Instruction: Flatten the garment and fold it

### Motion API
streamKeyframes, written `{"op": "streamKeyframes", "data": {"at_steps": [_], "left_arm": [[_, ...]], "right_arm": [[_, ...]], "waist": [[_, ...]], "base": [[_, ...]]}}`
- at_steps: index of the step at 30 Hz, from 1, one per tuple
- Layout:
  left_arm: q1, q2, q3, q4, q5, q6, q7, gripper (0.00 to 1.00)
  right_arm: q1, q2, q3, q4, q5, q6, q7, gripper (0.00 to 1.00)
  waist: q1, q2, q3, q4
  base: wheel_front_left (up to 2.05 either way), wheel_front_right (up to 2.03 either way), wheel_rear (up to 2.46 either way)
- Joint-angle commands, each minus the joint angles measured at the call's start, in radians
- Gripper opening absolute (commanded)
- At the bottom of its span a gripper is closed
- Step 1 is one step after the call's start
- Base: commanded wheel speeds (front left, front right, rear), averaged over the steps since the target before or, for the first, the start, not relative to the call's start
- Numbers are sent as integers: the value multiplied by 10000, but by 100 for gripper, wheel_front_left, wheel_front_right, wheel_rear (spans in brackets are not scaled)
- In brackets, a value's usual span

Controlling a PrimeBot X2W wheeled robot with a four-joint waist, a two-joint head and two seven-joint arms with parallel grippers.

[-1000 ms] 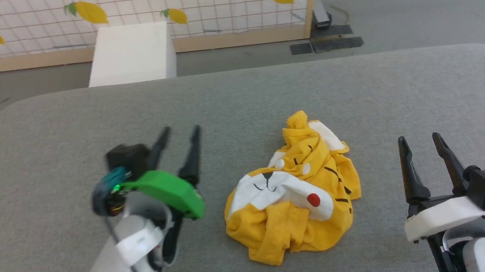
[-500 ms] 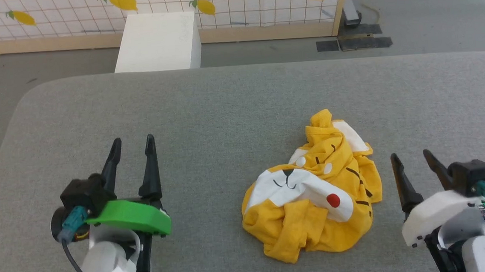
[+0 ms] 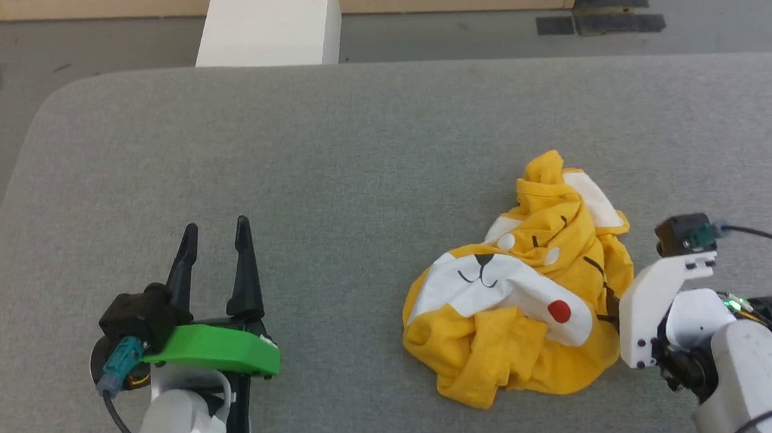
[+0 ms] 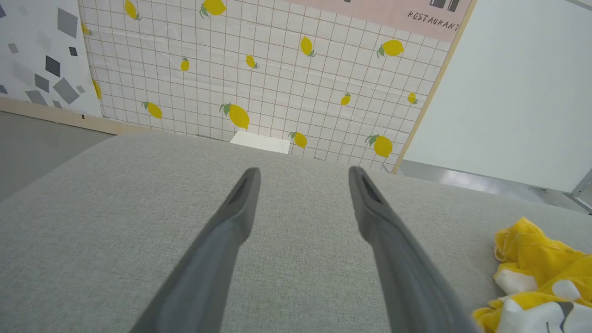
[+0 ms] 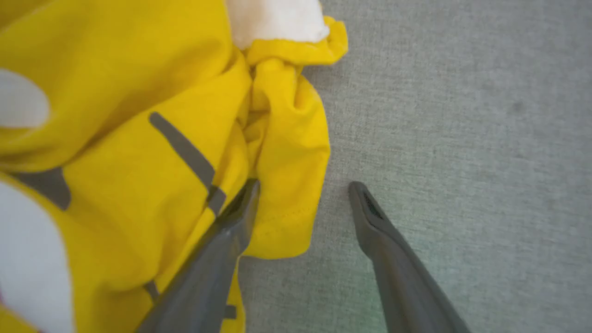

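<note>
The garment (image 3: 521,302) is a crumpled mustard-yellow T-shirt with a white cartoon muzzle, a red cheek dot and black stripes, heaped right of centre on the grey table (image 3: 354,144). My left gripper (image 3: 216,228) rests open well to its left, nothing between its fingers (image 4: 303,171); the garment (image 4: 536,277) lies off to its lower right. My right arm's white wrist mount (image 3: 663,292) leans over the heap's right edge. The right gripper (image 5: 304,184) is open, one finger over the garment (image 5: 138,138) at its yellow hem, the other over bare table.
A white box (image 3: 270,21) stands on the floor just beyond the table's far edge. A lemon-print grid panel (image 4: 277,69) with a wooden frame stands behind it. Black floor plates (image 3: 600,23) lie at the far right. The table's left corner (image 3: 46,118) is rounded.
The head camera has tilted down. My right gripper has swung from pointing up beside the garment to pointing down at its right edge. The left arm settled further from the heap.
</note>
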Motion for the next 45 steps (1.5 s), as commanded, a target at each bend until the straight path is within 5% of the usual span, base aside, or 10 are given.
{"op": "streamKeyframes", "data": {"at_steps": [1, 4, 9, 16, 24, 25, 26, 27, 34, 45], "left_arm": [[-29, -84, 74, -4, 182, -87, -46, 100], [-35, -166, 202, 46, 267, -176, -46, 100], [27, -243, 373, 117, 371, -279, -47, 100], [222, -293, 458, 236, 507, -384, -47, 100], [410, -313, 372, 389, 533, -468, -47, 100], [416, -315, 318, 433, 504, -478, -47, 100], [403, -317, 256, 474, 477, -486, -47, 100], [366, -318, 142, 532, 461, -495, -47, 100], [-567, -323, -1436, 1327, -76, -539, 143, 100], [-3918, -324, -4347, 3297, -1737, -103, 2570, 100]], "right_arm": [[-139, 5, 93, 133, 28, -13, 239, 100], [-167, 5, 216, 161, 200, -13, 510, 0], [-112, 5, -282, -478, 396, -13, -690, 0], [653, 5, -2528, -1712, 266, -13, -2773, 0], [2005, 5, -4747, -1673, 354, -13, -1850, 0], [2137, 5, -4788, -1587, 414, -13, -1642, 25], [2223, 5, -4780, -1577, 458, -13, -1573, 70], [2304, 5, -4790, -1580, 523, -13, -1549, 100], [2661, 5, -4158, -2104, 671, -13, -2483, 100], [2614, 5, -1689, -3299, 779, -13, -4794, 100]], "waist": [[0, 0, 161, 143], [0, 0, 197, 156], [0, 0, 83, 48], [0, 0, -331, -204], [0, 0, -642, -613], [0, 0, -675, -676], [0, 0, -692, -720], [0, 0, -709, -776], [0, 0, -709, -1167], [0, 0, 201, -2059]], "base": [[0, 0, 0], [0, 0, 0], [0, 0, 0], [0, 0, 0], [0, 0, 0], [0, 0, 0], [0, 0, 0], [0, 0, 0], [0, 0, 0], [0, 0, 0]]}}
